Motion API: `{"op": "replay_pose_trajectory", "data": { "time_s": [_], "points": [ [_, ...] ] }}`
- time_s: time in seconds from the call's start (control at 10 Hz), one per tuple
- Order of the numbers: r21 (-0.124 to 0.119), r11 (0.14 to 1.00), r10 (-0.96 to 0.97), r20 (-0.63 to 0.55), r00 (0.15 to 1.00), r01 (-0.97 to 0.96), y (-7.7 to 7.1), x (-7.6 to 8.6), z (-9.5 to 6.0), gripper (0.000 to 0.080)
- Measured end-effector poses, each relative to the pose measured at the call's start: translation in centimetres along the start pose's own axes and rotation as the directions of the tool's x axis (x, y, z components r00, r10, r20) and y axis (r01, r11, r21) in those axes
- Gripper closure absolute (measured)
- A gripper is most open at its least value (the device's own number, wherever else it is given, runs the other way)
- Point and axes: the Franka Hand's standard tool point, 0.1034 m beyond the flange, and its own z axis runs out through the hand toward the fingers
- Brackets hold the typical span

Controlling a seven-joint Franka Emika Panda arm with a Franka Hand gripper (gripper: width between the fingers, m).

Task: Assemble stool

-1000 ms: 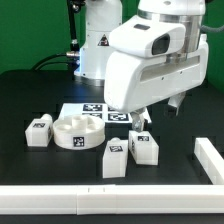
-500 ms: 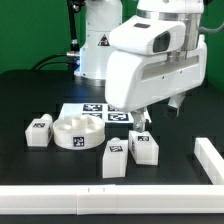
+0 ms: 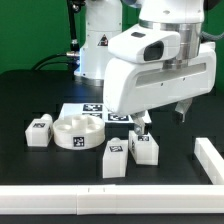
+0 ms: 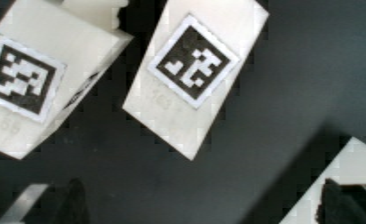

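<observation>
The round white stool seat [image 3: 75,132] lies on the black table with its sockets up. One tagged white leg [image 3: 39,131] lies at its left. Two more legs [image 3: 115,157] [image 3: 143,148] lie at its right front. My gripper [image 3: 163,118] hangs open and empty above and just in front of the rightmost leg, touching nothing. In the wrist view the two tagged legs [image 4: 38,85] [image 4: 198,70] lie side by side ahead of my gripper [image 4: 189,212]. Its dark fingertips [image 4: 29,205] stand wide apart over bare table.
The marker board [image 3: 95,112] lies flat behind the seat. A long white border rail [image 3: 60,202] runs along the table's front. Another rail piece [image 3: 209,158] stands at the exterior view's right and shows as a white corner in the wrist view [image 4: 354,160].
The hand has shifted slightly down and toward the exterior view's right. The fingers stay open, and the seat and legs have not moved.
</observation>
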Motion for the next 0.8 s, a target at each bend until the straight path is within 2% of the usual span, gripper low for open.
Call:
{"op": "replay_pose_trajectory", "data": {
  "time_s": [0.1,0.4,0.8],
  "points": [
    [0.014,1.000,0.026,0.010,1.000,-0.026,0.3,-0.5,0.9,0.0150],
    [0.019,0.999,0.040,0.018,0.999,-0.040,0.6,-1.1,2.4,0.0150],
    [0.002,1.000,0.029,-0.029,0.999,-0.029,0.6,-0.8,3.0,0.0150]
  ]
}}
